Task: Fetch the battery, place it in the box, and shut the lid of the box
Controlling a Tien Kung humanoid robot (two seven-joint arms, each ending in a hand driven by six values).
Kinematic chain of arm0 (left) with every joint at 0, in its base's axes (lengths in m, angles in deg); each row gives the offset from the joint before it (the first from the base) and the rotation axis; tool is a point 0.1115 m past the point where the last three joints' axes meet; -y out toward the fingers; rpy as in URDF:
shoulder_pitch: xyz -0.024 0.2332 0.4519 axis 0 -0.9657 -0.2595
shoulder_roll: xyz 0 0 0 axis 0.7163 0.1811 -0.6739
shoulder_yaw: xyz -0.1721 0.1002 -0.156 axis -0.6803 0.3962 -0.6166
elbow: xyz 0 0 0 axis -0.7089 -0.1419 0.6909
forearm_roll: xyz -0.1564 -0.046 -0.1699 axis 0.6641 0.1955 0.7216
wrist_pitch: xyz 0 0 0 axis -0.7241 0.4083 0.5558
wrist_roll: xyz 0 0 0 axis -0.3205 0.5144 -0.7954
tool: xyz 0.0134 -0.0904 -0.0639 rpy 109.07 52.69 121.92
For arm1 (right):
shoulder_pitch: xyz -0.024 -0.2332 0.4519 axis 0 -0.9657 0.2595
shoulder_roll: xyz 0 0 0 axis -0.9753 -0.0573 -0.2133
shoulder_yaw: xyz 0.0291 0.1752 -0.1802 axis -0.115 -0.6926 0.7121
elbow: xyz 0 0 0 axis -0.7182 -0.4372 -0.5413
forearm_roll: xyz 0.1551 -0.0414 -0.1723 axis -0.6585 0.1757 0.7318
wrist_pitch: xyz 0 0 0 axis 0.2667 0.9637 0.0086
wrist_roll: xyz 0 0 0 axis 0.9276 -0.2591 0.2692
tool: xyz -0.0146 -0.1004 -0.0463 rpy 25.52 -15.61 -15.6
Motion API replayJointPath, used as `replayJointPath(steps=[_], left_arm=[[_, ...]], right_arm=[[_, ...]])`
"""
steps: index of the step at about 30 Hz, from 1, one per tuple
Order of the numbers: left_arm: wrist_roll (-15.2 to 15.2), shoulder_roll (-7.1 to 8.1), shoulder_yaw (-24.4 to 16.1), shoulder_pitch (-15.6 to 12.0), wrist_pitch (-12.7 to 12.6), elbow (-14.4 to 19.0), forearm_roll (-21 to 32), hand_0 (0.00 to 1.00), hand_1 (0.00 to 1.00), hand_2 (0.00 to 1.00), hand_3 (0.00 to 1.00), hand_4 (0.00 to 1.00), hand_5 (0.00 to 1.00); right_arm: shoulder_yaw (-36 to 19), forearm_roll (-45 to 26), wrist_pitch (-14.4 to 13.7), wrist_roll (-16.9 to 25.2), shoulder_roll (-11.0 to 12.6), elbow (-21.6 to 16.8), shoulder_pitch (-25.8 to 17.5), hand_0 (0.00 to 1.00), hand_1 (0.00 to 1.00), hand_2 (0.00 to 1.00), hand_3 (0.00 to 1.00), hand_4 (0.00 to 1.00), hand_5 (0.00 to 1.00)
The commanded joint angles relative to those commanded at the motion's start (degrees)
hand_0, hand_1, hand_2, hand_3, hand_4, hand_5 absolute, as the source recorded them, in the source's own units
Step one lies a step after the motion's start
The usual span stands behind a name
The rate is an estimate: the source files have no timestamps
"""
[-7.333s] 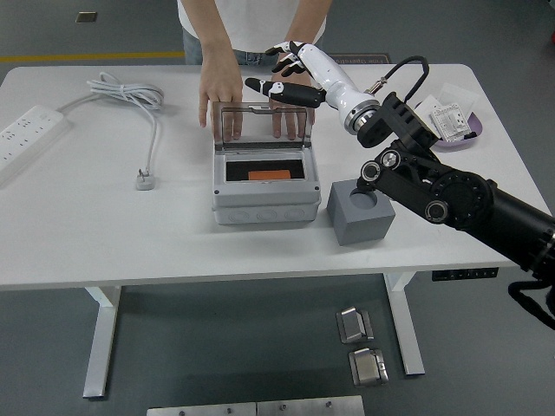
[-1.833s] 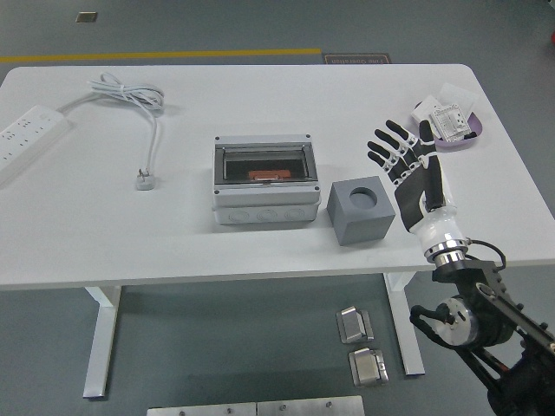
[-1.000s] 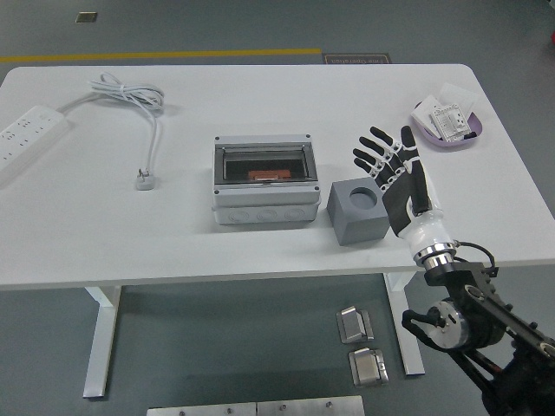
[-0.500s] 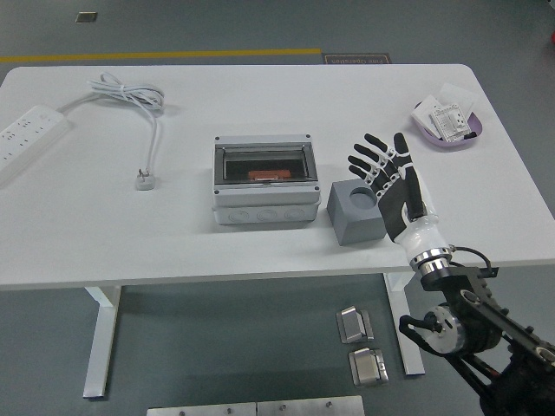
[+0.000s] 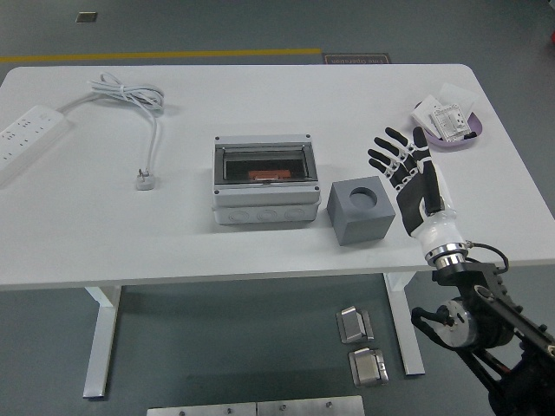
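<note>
My right hand [image 5: 409,178] is raised over the table's [image 5: 173,234] right part, all five fingers [image 5: 386,149] spread and pointing away from me, palm empty, touching nothing. It hangs just right of the grey block [image 5: 362,209], with a clear gap between them. The box [image 5: 264,178] stands left of the block near the table's middle, lid down flat over its top. Through the clear lid I see an orange piece [image 5: 265,174] inside, probably the battery, though the window is too dim to be sure. Beyond my fingertips, near the far right corner, sits a purple dish [image 5: 451,128] with small packets in it, apart from my hand. My forearm crosses the near edge of the table at the lower right. Bare white surface lies between box and near edge, and behind the box to the far edge. At the left, well apart from the box, a white power strip [image 5: 28,132] lies at the edge, its cable [image 5: 130,94] coiled and its plug [image 5: 145,179] resting loose on the top. My left arm does not show.
</note>
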Motion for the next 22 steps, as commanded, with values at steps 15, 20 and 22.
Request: replayJointPath(steps=[15, 20, 22], left_arm=[[-0.2, -0.29, 0.1, -0.1, -0.2, 0.0, 0.3, 0.686, 0.704, 0.613, 0.623, 0.509, 0.089], [0.2, -0.37, -0.2, -0.5, -0.3, 0.0, 0.1, 0.686, 0.704, 0.612, 0.623, 0.509, 0.088], [0.2, -0.34, -0.3, -0.6, -0.3, 0.0, 0.1, 0.686, 0.704, 0.612, 0.623, 0.509, 0.088]], right_arm=[[-1.9, 2.0, -0.4, -0.5, 0.0, 0.1, -0.2, 0.808, 0.714, 0.741, 0.744, 0.957, 0.821], [-2.6, 2.7, -0.5, -0.6, 0.0, 0.2, -0.3, 0.807, 0.713, 0.741, 0.744, 0.957, 0.821], [-2.9, 3.8, -0.6, -0.9, 0.0, 0.4, -0.3, 0.807, 0.713, 0.741, 0.744, 0.957, 0.821]])
